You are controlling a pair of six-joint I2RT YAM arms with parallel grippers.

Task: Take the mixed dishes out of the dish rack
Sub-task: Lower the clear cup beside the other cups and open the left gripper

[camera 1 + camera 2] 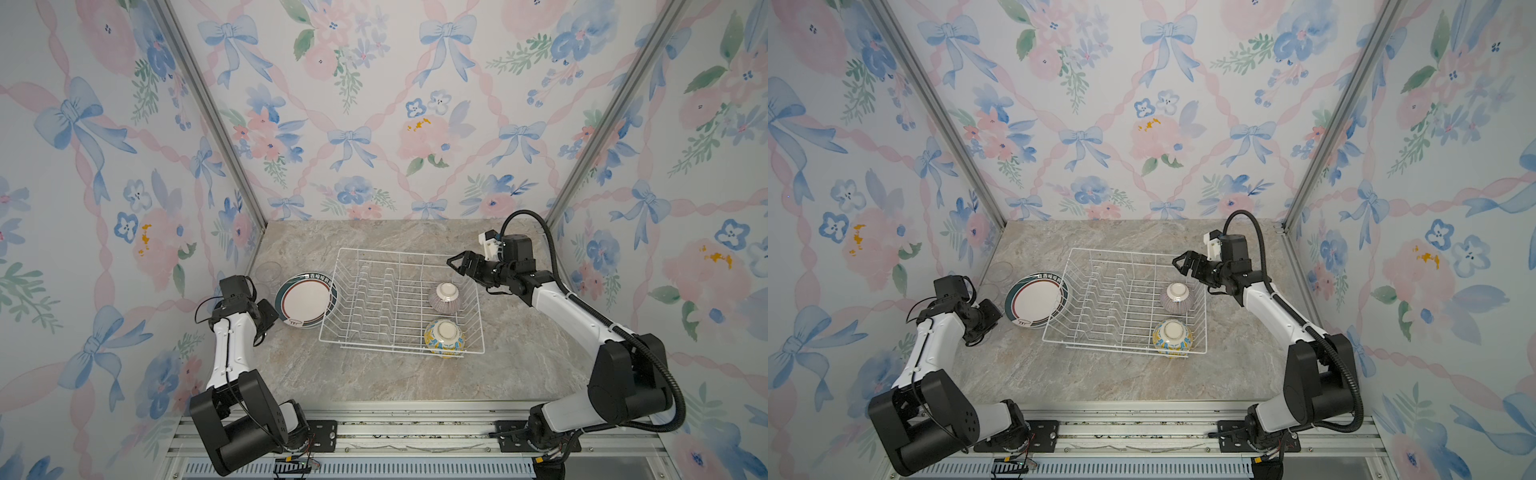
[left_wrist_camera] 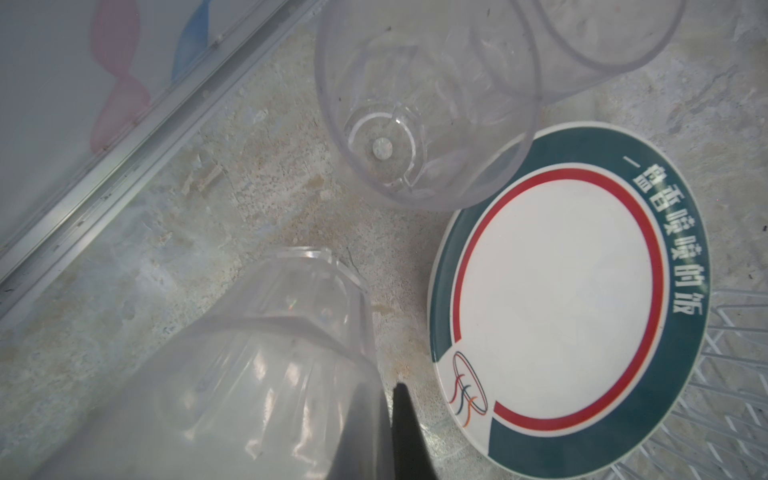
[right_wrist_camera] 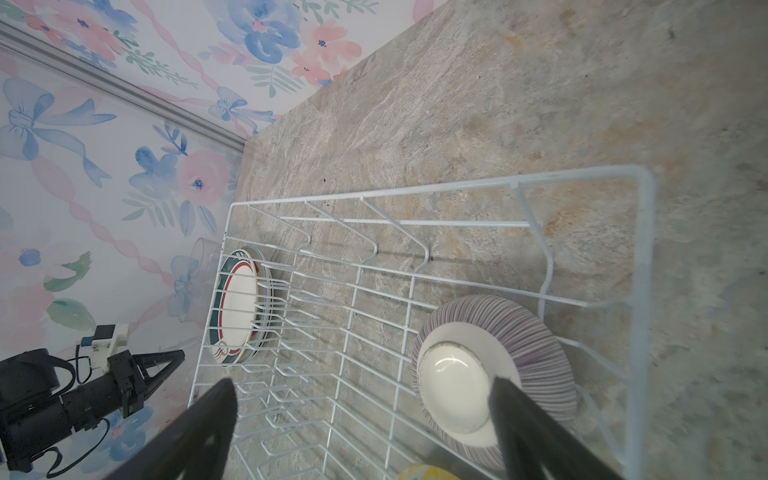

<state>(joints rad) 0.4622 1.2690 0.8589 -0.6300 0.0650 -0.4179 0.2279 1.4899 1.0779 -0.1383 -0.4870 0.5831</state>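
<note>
My right gripper (image 1: 454, 267) spread wide, just above purple-striped bowl (image 1: 445, 297), far right in dish rack (image 1: 399, 253), my left gripper (image 3: 178, 354) pinching clear glass (image 2: 257, 353) left of rack

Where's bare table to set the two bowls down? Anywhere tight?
Free: table between dish rack and the near rail; the strip behind the rack to the back wall; right of the rack, partly under the right arm. Crowded: left of the rack, with stacked plates beside it, two glasses by the side wall, and the left gripper holding a third glass.
</note>
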